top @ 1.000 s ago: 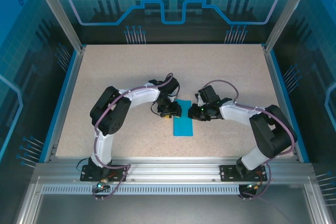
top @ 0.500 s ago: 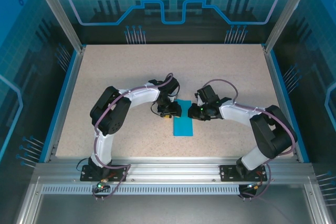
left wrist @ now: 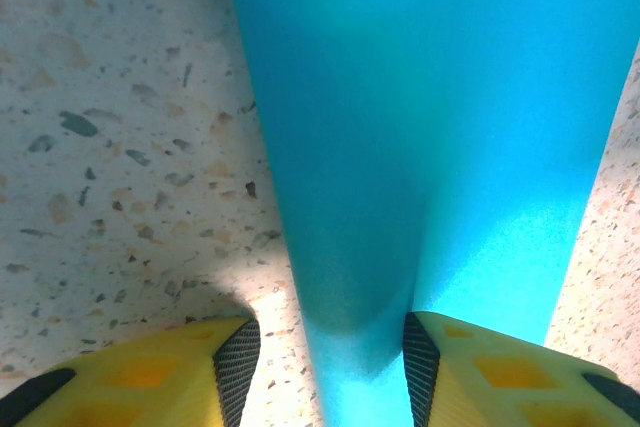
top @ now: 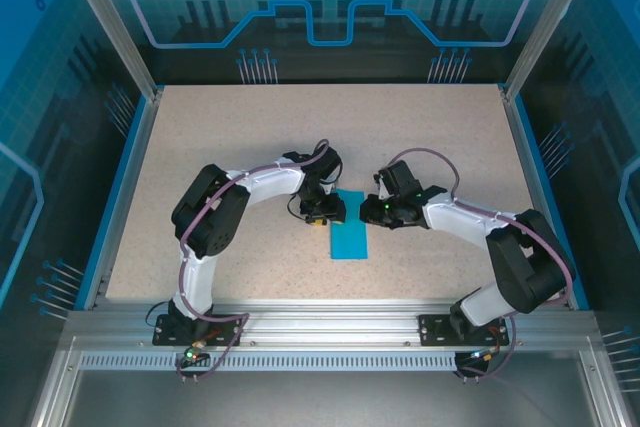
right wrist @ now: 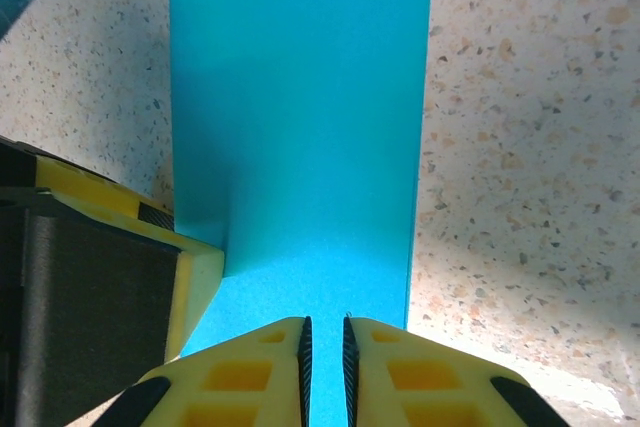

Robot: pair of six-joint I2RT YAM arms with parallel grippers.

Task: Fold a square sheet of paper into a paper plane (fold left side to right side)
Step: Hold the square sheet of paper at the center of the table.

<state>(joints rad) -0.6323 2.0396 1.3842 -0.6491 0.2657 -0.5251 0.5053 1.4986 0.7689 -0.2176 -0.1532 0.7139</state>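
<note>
Left gripper: yellow fingers with black ribbed pads, set part-way apart, nothing clamped. One pad against the sheet of paper, the other just beside it with a sliver of table between. Darker, shaded band of the paper running up from between the fingers.

Right gripper: yellow fingers drawn almost together, with a thin slit left between the pads. Tips over the paper, teal-blue showing through the slit.

Sheet of paper: plain teal-blue, a narrow strip. Flat on the speckled table near its middle, long side running away from the arm bases. Far edge slightly bowed in the right wrist view, with a shadow behind it. In that same view, one yellow finger of the left gripper touching the strip's side edge.

Top view: both grippers facing each other across the far half of the strip, close together but apart, left arm curving in from the left, right arm from the right.

Table: pale speckled top, blue rim.
</note>
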